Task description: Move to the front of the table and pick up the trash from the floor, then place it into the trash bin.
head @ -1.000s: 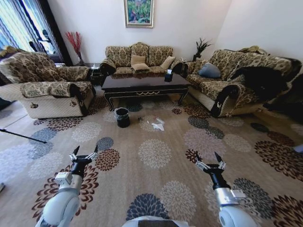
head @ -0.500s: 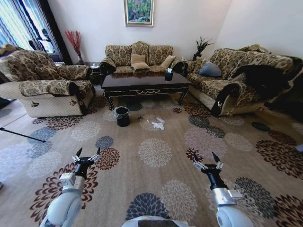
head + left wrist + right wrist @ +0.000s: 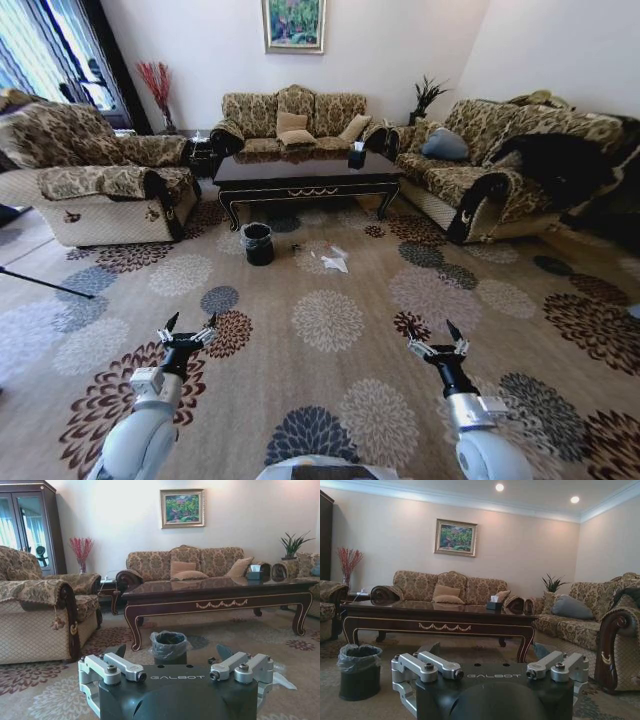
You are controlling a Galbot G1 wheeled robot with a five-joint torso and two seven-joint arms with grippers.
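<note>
The dark glossy table (image 3: pixel 305 172) stands far ahead in the head view, between the sofas. On the carpet in front of it lies the trash (image 3: pixel 334 263), a crumpled white paper with small scraps beside it. The black trash bin (image 3: pixel 258 245) with its clear liner stands to the left of the trash, near the table's left leg. My left gripper (image 3: pixel 189 327) and right gripper (image 3: pixel 438 337) are both open and empty, held low in front of me, well short of the trash. The left wrist view shows the bin (image 3: pixel 170 647) straight ahead in front of the table (image 3: pixel 215 592).
An armchair (image 3: pixel 90 185) flanks the left, a sofa (image 3: pixel 295 120) stands behind the table, and another sofa (image 3: pixel 500 170) lines the right. A tissue box (image 3: pixel 356 158) sits on the table. A thin black rod (image 3: pixel 40 282) lies on the floor at left. Open patterned carpet lies ahead.
The whole head view has shifted: the camera has moved slightly forward, so table, bin and trash sit a little nearer. Both grippers keep the same open pose.
</note>
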